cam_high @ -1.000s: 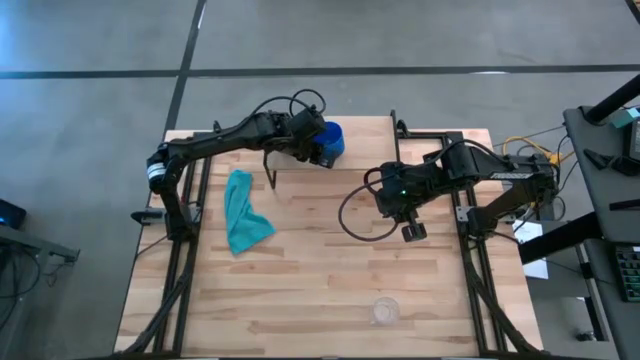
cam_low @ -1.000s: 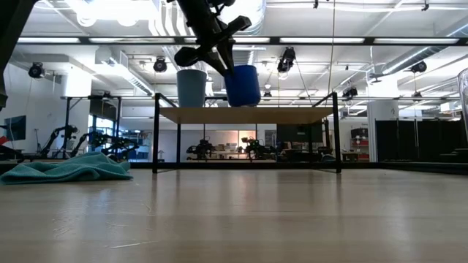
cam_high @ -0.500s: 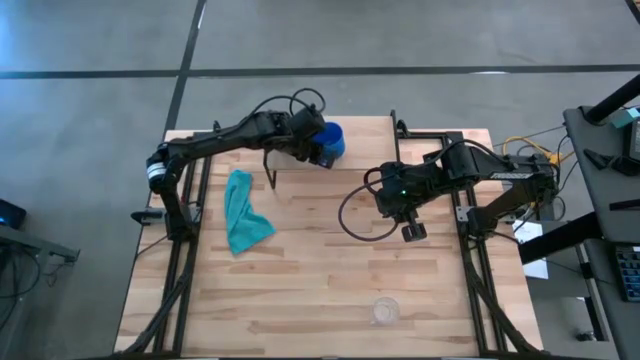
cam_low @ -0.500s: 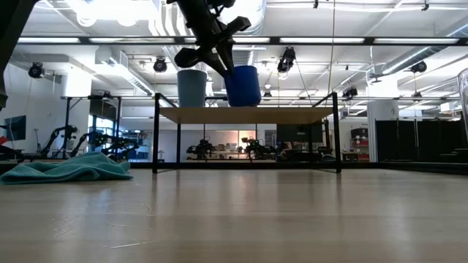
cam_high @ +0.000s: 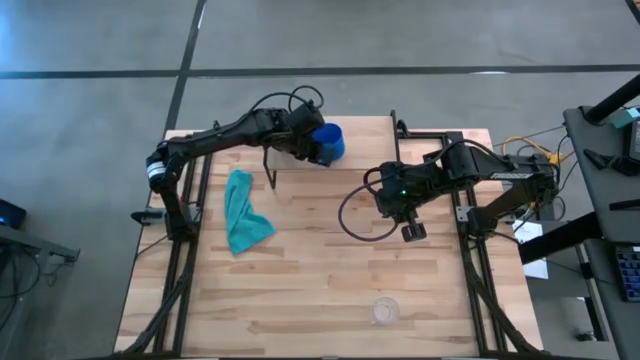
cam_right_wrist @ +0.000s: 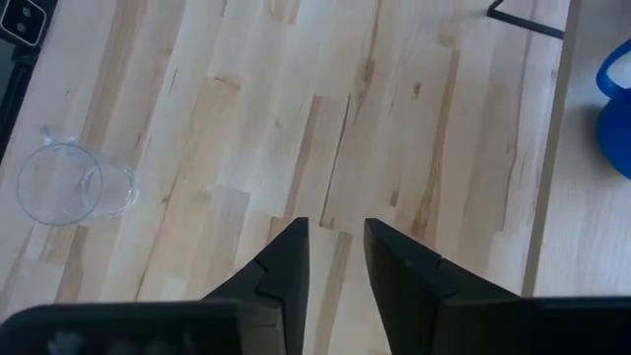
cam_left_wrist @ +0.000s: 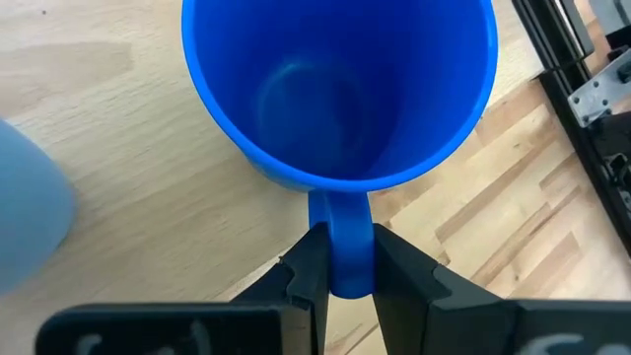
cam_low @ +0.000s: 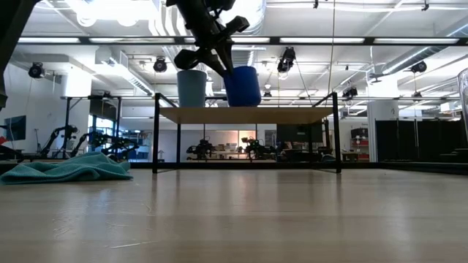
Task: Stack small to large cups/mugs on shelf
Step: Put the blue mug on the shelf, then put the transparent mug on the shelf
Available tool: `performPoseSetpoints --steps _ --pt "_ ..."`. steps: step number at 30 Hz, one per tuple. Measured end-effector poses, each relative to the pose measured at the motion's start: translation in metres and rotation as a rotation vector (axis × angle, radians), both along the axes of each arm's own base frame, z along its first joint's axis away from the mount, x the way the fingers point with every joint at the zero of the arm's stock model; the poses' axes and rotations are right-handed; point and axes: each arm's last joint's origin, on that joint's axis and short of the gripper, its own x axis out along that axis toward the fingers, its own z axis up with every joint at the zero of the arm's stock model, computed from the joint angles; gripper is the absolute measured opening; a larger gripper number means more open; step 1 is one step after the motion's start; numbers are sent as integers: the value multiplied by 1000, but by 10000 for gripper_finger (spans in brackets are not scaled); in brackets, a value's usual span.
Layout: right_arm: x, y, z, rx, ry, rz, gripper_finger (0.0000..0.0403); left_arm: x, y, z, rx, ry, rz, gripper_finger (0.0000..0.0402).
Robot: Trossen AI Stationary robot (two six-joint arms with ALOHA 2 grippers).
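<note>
Bright, even light falls from ceiling lamps (cam_low: 110,9), which glare white in the low view, where the near worktop (cam_low: 234,219) is blurred. Shadows from above are soft and faint. In the left wrist view the light-blue cup (cam_left_wrist: 30,222) at the edge is out of focus.

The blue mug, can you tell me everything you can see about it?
The blue mug is royal blue, smooth and shiny like plastic, round, with one handle. It stands upright and empty on the shelf, beside a light-blue cup. The left gripper is shut on its handle, fingers on either side. Nothing else touches it.
</note>
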Motion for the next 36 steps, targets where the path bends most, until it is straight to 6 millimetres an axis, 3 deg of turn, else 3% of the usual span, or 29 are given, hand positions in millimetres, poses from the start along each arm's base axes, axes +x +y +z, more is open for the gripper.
performPoseSetpoints --steps 5,15,22,36 --pt "0 -2 0 -50 -8 -21 102 -1 1 2 -8 -2 -24 49" --pt "1 -3 0 -85 -14 -40 105 -5 8 2 -12 6 -8 114" --pt "1 -3 0 -96 -14 -19 100 -6 9 6 -7 -7 -5 118" --pt "0 -3 0 -83 -8 -46 95 -10 -2 57 5 -200 -69 118"
